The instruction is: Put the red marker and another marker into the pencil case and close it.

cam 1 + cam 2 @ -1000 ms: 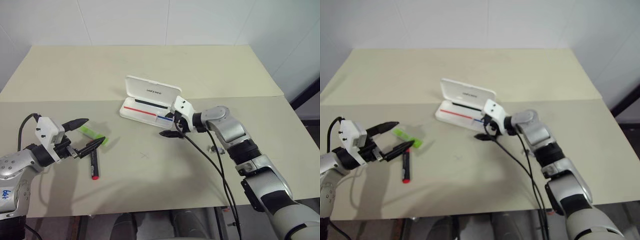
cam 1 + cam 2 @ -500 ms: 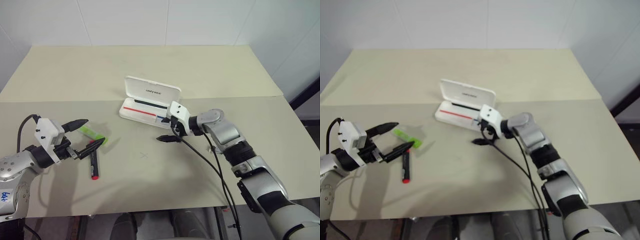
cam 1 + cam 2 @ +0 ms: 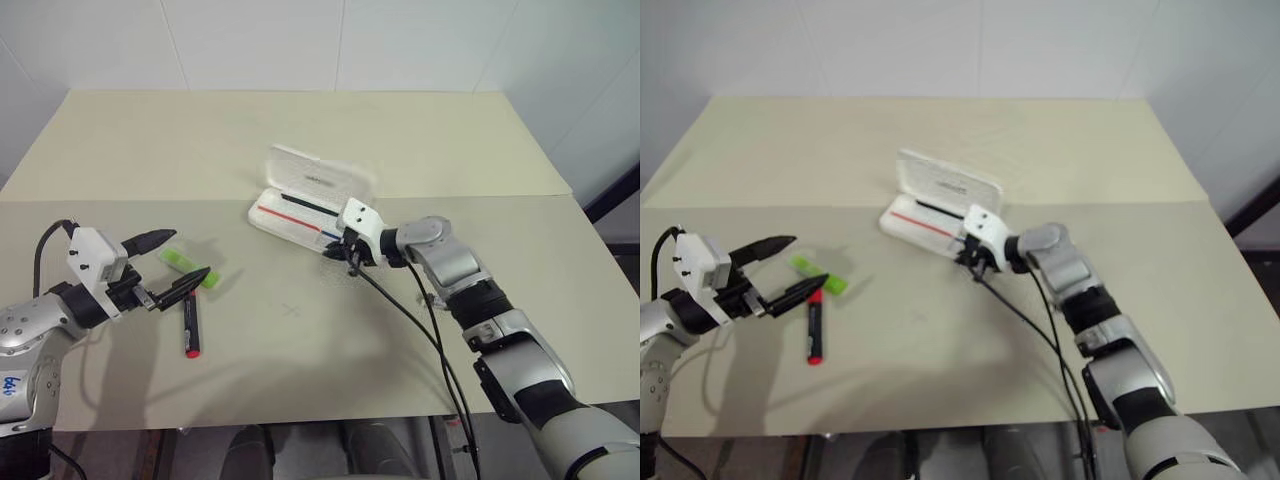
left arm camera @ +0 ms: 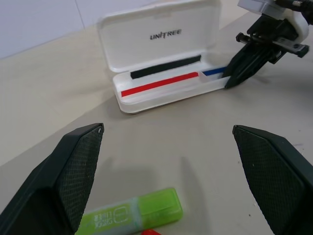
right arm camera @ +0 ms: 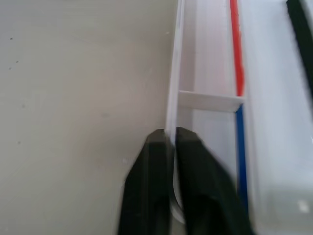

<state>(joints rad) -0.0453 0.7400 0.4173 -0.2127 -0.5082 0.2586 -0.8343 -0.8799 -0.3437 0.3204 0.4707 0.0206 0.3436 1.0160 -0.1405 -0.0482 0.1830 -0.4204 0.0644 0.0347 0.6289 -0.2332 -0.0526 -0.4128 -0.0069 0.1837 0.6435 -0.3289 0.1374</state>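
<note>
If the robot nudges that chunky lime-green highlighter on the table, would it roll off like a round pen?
Probably not. The chunky lime-green plastic highlighter looks flattish and lies on a broad face, so it should slide rather than roll. It looks stiff, small and likely light. Its smooth shell on the beige table may skid easily.

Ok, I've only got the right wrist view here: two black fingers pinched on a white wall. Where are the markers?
Observer: Both lie on the table on the robot's left, the red marker beside the green highlighter. Neither is in the pencil case.
Operator: Is the left gripper holding either one?
Observer: No. The left gripper is open over the highlighter and holds nothing.
Operator: And the lid?
Observer: The lid stands open behind the tray.
</note>
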